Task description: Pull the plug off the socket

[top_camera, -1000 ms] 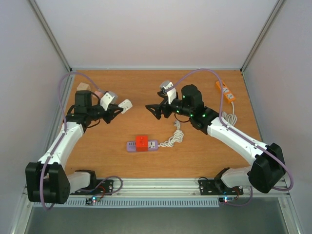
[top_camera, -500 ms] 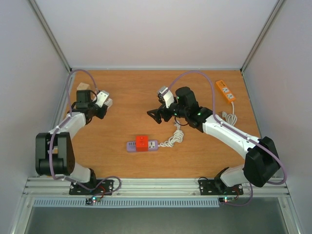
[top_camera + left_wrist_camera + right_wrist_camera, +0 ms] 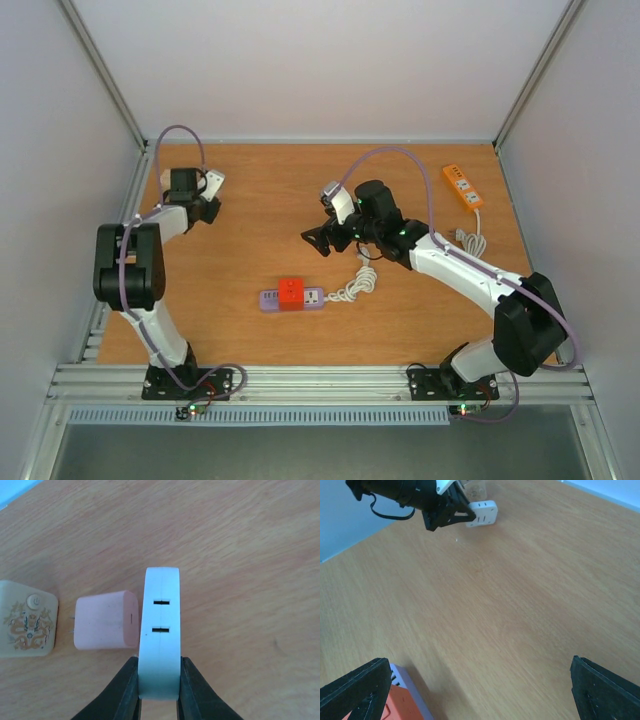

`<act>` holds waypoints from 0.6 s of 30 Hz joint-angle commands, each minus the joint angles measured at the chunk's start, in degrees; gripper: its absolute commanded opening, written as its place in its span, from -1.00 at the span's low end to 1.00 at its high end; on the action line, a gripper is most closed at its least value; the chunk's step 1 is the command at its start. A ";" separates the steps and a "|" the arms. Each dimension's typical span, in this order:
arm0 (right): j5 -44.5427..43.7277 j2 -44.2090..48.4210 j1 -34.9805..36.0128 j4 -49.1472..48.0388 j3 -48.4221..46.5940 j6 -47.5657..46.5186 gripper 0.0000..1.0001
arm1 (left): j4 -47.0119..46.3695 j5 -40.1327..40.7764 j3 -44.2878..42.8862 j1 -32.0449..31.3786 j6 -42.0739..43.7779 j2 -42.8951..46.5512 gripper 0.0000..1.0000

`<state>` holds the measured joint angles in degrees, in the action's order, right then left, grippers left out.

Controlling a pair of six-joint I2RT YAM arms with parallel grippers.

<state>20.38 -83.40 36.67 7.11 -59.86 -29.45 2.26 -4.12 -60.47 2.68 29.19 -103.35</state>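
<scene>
Far left of the bench point(image 3: 260, 225): a cream adapter point(image 3: 27, 619) with a dragon print and a pink plug point(image 3: 105, 620) are laid flat, just beside each other. The white plug point(image 3: 159, 610) is clamped in the left hand point(image 3: 159, 667), right next to the pink plug; whether they touch cannot be told. The left arm is stretched back from its base, with the hand kept at the far left corner. Near centre, the purple socket strip point(image 3: 270, 299) is seen with an orange plug point(image 3: 291, 292) seated in it, and a coiled white cord point(image 3: 355, 285) is trailed off its right end. The right arm is stretched in from the right, with the right hand point(image 3: 318, 238) held over bare bench beyond the strip, fingers spread wide and nothing gripped. An orange power strip point(image 3: 462, 187) is placed far right.
</scene>
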 commanded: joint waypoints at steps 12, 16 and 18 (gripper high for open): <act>-0.91 -1.33 -0.18 1.05 -0.46 -0.24 0.97 | -14.54 21.64 -2.26 -7.97 7.32 -11.17 -0.96; -1.52 -0.95 -0.23 0.83 -0.19 -0.41 0.97 | -14.43 22.59 -2.97 -8.86 7.37 -12.72 -0.80; -1.59 -0.86 -0.27 0.75 -0.10 -0.47 0.97 | -12.84 21.85 -3.24 -9.06 6.84 -12.69 -0.63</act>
<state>19.86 -83.96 36.64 8.19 -59.86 -29.47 -11.46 16.25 -63.11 -6.22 35.44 -113.75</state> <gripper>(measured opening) 0.986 0.187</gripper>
